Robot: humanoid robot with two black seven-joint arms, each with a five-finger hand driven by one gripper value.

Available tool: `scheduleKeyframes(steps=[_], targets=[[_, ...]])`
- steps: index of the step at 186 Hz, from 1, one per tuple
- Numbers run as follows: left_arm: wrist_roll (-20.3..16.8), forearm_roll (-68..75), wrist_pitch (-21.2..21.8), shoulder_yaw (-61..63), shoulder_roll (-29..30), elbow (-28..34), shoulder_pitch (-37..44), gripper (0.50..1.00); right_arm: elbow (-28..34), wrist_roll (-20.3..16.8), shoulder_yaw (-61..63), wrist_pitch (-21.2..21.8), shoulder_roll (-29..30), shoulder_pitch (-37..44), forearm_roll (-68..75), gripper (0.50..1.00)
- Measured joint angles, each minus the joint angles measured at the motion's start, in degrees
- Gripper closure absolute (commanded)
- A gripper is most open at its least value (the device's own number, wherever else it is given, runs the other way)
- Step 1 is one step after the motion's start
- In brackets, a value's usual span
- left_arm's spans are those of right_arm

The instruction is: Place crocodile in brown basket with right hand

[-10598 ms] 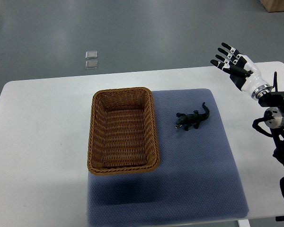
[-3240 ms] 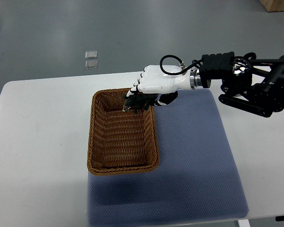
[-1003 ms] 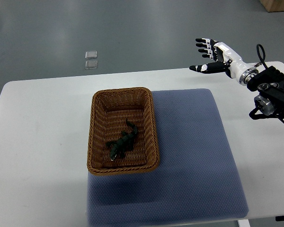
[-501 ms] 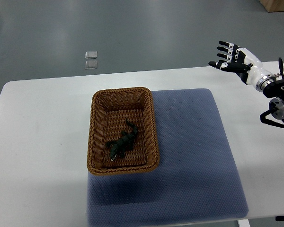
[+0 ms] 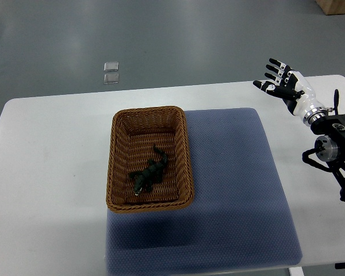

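A dark green toy crocodile [image 5: 148,176] lies inside the brown wicker basket [image 5: 118,167], toward its near half, head pointing to the near left. My right hand [image 5: 280,82] hovers over the table's far right corner, fingers spread and holding nothing, well away from the basket. Its black arm [image 5: 334,149] runs down the right edge of the picture.
The basket sits on the left edge of a blue-grey mat [image 5: 241,190] on a white table [image 5: 52,172]. Two small clear squares [image 5: 110,72] lie on the grey floor beyond the table. A brown box corner [image 5: 336,6] shows at top right.
The hand carried the crocodile over the basket and let it go; the toy now lies inside. Over the last second the open hand has turned a little and sunk slightly.
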Motion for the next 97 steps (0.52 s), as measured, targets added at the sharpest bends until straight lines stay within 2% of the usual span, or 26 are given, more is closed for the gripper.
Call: scheduleKeyframes(steps=[75, 97], targets=[[0.0, 0.0, 0.0, 0.0, 0.0, 0.0, 0.0, 0.500, 0.0, 0.8, 5.2, -0.7, 3.5, -1.1, 0.4, 0.576], [0.0, 0.0, 0.0, 0.0, 0.0, 0.0, 0.0, 0.500, -0.1, 3.6, 5.4, -0.8, 3.8, -1.5, 0.4, 0.576]])
